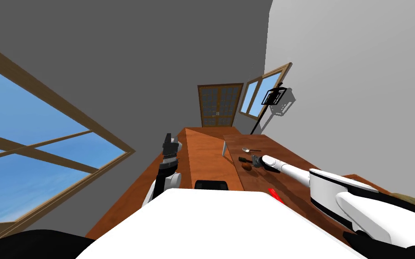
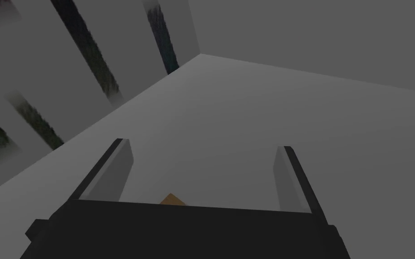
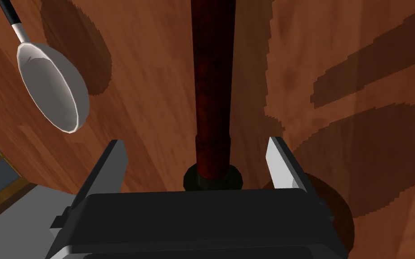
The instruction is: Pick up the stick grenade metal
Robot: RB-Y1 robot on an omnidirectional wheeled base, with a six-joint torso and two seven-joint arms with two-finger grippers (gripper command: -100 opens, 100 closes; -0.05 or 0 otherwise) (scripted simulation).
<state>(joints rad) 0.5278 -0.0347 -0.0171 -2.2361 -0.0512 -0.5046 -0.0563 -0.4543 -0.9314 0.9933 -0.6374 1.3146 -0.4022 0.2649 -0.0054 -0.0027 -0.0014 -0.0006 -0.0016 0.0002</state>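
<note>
The stick grenade [image 3: 213,90] lies on the brown wooden table [image 3: 157,103], its long dark red handle running away from my hand and a dark collar at the near end. My right gripper [image 3: 196,143] is open and straddles the handle near that collar, one finger on each side with gaps left. From the head view, the grenade [image 1: 243,158] is a small dark stick just beyond my right gripper [image 1: 255,161]. My left gripper [image 1: 170,141] is raised beside the table's left side, open and holding nothing.
A grey spoon [image 3: 51,90] lies close beside the grenade, also visible as the spoon [image 1: 248,149] farther along the table. A brown round object [image 1: 247,166] sits by my right gripper. A red item [image 1: 275,194] lies nearer me. A grey upright panel [image 1: 224,147] stands mid-table.
</note>
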